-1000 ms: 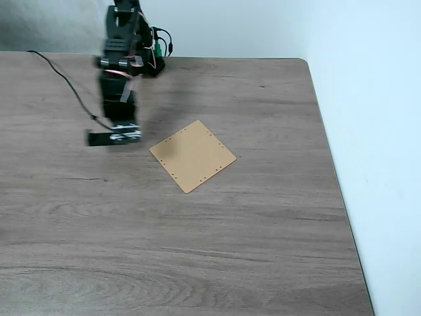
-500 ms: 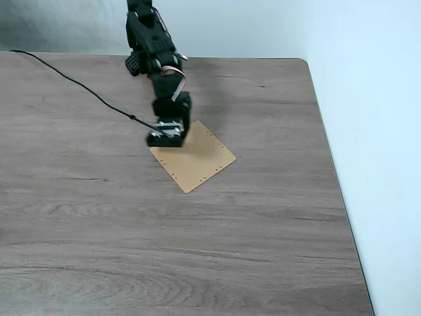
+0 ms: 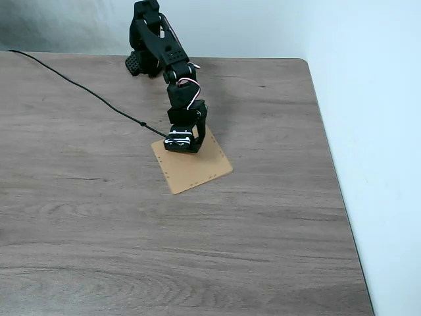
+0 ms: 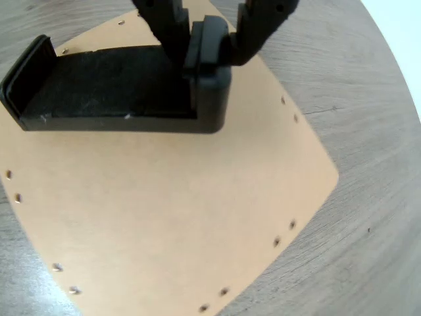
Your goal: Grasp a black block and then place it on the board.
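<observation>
The wood-grain surface (image 3: 263, 217) carries the tan board (image 3: 197, 168), which lies directly under the tool (image 3: 182, 146) and spreads out below it in the wrist view. The black arm (image 3: 171, 62) reaches down from the far edge. The tool (image 4: 210, 36) is closed onto one raised end of the black block (image 4: 112, 85), which lies flat on the board (image 4: 171, 210), its length stretching left of the tool.

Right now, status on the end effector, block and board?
End effector shut on block's raised end lip. Block lying on the board, toward its far edge in the wrist view. Nothing in the way on the board.
</observation>
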Robot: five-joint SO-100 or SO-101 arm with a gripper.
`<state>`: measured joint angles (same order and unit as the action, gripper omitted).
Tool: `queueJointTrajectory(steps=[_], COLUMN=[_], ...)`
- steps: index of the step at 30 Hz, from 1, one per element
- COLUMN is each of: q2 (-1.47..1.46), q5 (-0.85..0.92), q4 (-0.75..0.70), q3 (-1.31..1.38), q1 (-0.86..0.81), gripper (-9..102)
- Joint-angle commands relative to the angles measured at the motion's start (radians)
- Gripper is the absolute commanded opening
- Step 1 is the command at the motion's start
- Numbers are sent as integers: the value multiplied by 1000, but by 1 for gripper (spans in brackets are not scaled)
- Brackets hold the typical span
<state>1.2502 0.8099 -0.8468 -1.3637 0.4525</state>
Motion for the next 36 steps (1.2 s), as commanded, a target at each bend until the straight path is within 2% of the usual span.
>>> queueJointTrajectory(steps=[1, 3, 5, 6, 10, 25, 29, 33, 36], q2=[5, 5, 6, 9, 14, 25, 35, 38, 32], q5=[6, 3, 11, 11, 21, 183, 304, 278, 172], q4=[9, 17, 31, 38, 46, 37, -54, -81, -44], q3=[57, 41, 26, 23, 14, 5, -15, -26, -23], q1=[51, 51, 46, 43, 29, -18, -31, -34, -25], gripper=[0, 2, 18, 21, 27, 31, 31, 30, 29])
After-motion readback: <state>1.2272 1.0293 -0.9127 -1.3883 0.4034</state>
